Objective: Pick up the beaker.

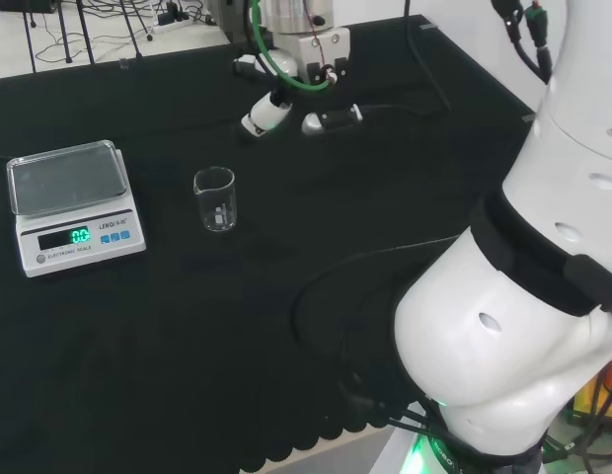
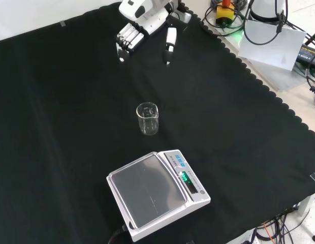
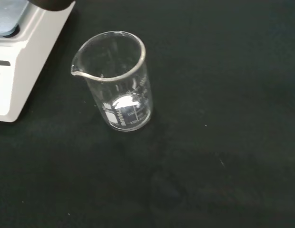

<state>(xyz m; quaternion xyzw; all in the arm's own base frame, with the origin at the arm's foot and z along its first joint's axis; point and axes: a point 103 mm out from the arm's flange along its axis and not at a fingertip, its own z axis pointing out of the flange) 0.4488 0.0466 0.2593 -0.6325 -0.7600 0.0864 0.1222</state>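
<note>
We see the hand [image 2: 143,23] up at the top of the front view, hovering above the cloth [image 2: 66,101], palm angled down toward the bench. Fingers [image 2: 128,39] are straight and held side by side, thumb [image 2: 169,44] splayed off to the right in that view. Nothing in it, nothing touching it. In the head view the hand [image 1: 291,104] sits at the far side of the bench, fingertips pointing down and toward the camera.

The beaker [image 2: 147,118] stands upright on the cloth, well apart from the hand: below it in the front view, roughly under the gap between fingers and thumb. In the head view the beaker [image 1: 215,198] is nearer the camera than the hand and a bit left of it. It looks empty to us; spout visible on the rim in the wrist view [image 3: 116,80].

The scale [image 2: 156,193] sits just past the beaker on the side away from the hand, near but not touching. Its display is lit green in the head view [image 1: 72,202].
</note>
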